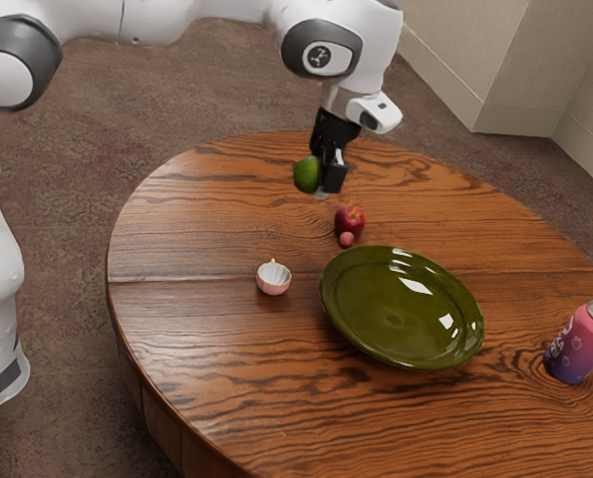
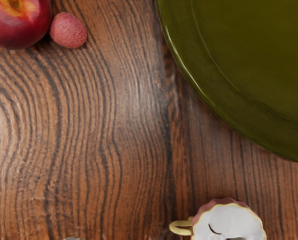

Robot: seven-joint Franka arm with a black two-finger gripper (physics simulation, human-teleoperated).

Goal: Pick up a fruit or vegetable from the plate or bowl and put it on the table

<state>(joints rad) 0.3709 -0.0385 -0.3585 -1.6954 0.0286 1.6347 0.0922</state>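
Black gripper (image 1: 331, 179) hovers above the far part of the table, its fingers apart with the round green fruit (image 1: 306, 174) held between them. One finger covers the fruit's edge on the exterior view's right; its other side bulges out toward the exterior view's left. The green plate (image 1: 395, 324), also seen in the wrist view as a green plate (image 2: 249, 75), holds nothing in its visible hollow. A red peach (image 1: 350, 218) and a small pink fruit (image 1: 346, 239) lie on the wooden table (image 1: 196, 229). From the wrist they appear as the peach (image 2: 18, 22) and pink fruit (image 2: 68, 31).
A small pink-and-white cup (image 1: 273, 279) stands beside the plate, toward the exterior view's left; the wrist view has this cup (image 2: 229, 220) too. A pink-purple can (image 1: 580, 344) is near the exterior view's right edge.
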